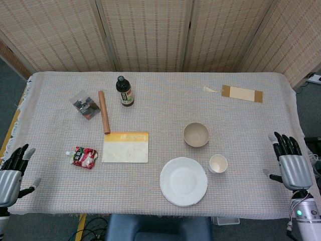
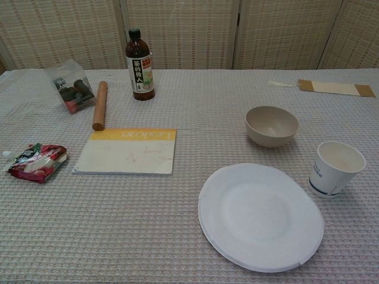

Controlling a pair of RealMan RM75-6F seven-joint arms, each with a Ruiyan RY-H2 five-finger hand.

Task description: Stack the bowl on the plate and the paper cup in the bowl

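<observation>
A beige bowl [image 1: 196, 134] [image 2: 272, 125] stands upright on the cloth, right of centre. In front of it lies a white paper plate [image 1: 183, 181] [image 2: 260, 215] with nothing on it. A white paper cup [image 1: 217, 163] [image 2: 336, 168] stands upright just right of the plate, apart from both. My left hand [image 1: 11, 173] is at the table's near left corner, fingers spread, holding nothing. My right hand [image 1: 291, 165] is at the near right edge, also spread and holding nothing. Neither hand shows in the chest view.
A dark bottle [image 1: 125, 91], a wooden rolling pin [image 1: 104, 112], a clear snack bag [image 1: 85, 104], a red packet [image 1: 84, 156] and a yellow-topped notepad [image 1: 126, 147] occupy the left half. A brown card [image 1: 243, 93] lies at the far right.
</observation>
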